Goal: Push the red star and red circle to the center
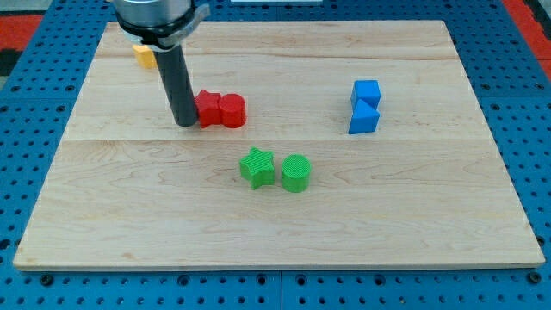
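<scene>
The red star (207, 108) and the red circle (232, 111) sit side by side and touching, left of the board's middle and a little toward the view's top. The star is on the left, the circle on the right. My tip (185, 123) is down on the board right against the star's left side. The rod partly hides the star's left edge.
A green star (257, 167) and a green circle (295, 172) sit together near the board's middle. Two blue blocks (365, 106) stand touching at the view's right. A yellow block (144, 56) is half hidden behind the arm at the top left. The wooden board (430, 215) lies on a blue pegboard.
</scene>
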